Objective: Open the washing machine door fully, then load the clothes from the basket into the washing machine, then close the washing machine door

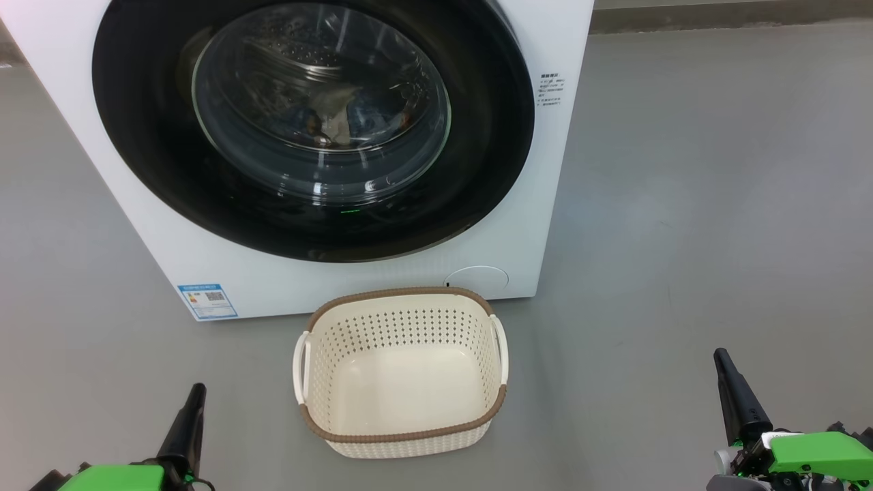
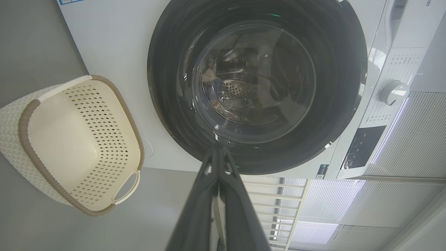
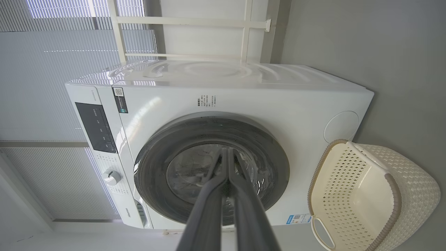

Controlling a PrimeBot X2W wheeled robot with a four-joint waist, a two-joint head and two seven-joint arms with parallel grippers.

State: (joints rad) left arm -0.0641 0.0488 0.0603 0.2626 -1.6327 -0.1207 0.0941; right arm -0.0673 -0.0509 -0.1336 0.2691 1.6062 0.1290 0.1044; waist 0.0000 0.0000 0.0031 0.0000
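The white washing machine (image 1: 545, 136) fills the upper left of the head view. Its round black door (image 1: 136, 150) lies flat against the front. Through the glass window, a bit of the clothes (image 1: 334, 123) shows inside the steel drum. On the floor right in front stands the cream basket (image 1: 402, 434), and nothing lies in it. My left gripper (image 1: 196, 392) is shut at the lower left, well short of the basket. At the lower right my right gripper (image 1: 721, 358) is shut too. Both wrist views look along shut fingers, left gripper (image 2: 217, 150) and right gripper (image 3: 226, 151), toward the door (image 3: 156, 164).
Grey floor (image 1: 716, 204) spreads wide to the right of the machine. A blue energy label (image 1: 208, 300) and a round service flap (image 1: 477, 278) sit low on the front. The control panel (image 3: 95, 127) and dial (image 3: 111, 177) are near the top. Window blinds (image 3: 35, 87) stand behind.
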